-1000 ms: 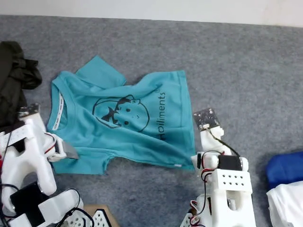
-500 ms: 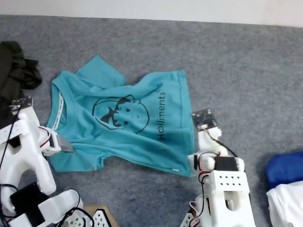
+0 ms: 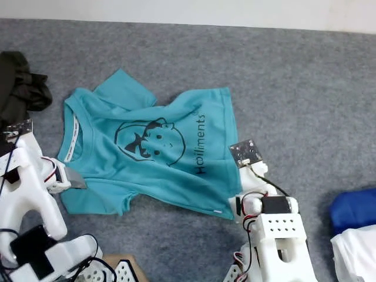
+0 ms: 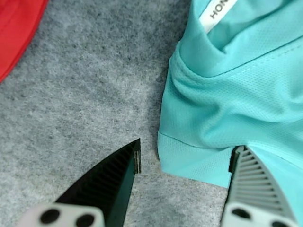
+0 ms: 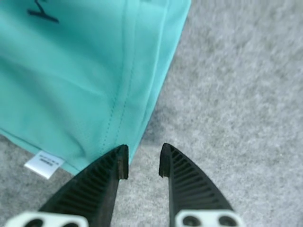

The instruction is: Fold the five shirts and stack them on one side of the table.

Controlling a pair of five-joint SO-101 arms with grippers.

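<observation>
1. Where the grey table [image 3: 305, 76] meets the high view's left edge, a dark garment [image 3: 20, 88] lies bunched and unfolded.
2. Spread wide and empty, the left gripper [image 4: 187, 158] sits low and straddles the near sleeve [image 4: 189, 165]. One tip is over bare table and the other over cloth.
3. Face up at mid-table, the teal shirt [image 3: 158, 147] has its collar toward the left arm and its bottom hem toward the right, with a few wrinkles across the body. It is judged a light, limp, thin knit that will drape and drag on the felt-like surface rather than slide. Hold is best taken at edges, the sleeve hem and a bottom corner, and lifted together.
4. Parted only narrowly and holding nothing, the right gripper [image 5: 143, 153] has its tips over bare table just beside the bottom hem [image 5: 158, 71], near the care tag [image 5: 43, 165].
5. At the right edge, a blue shirt [image 3: 352, 208] lies just beside a white shirt [image 3: 355, 252].
</observation>
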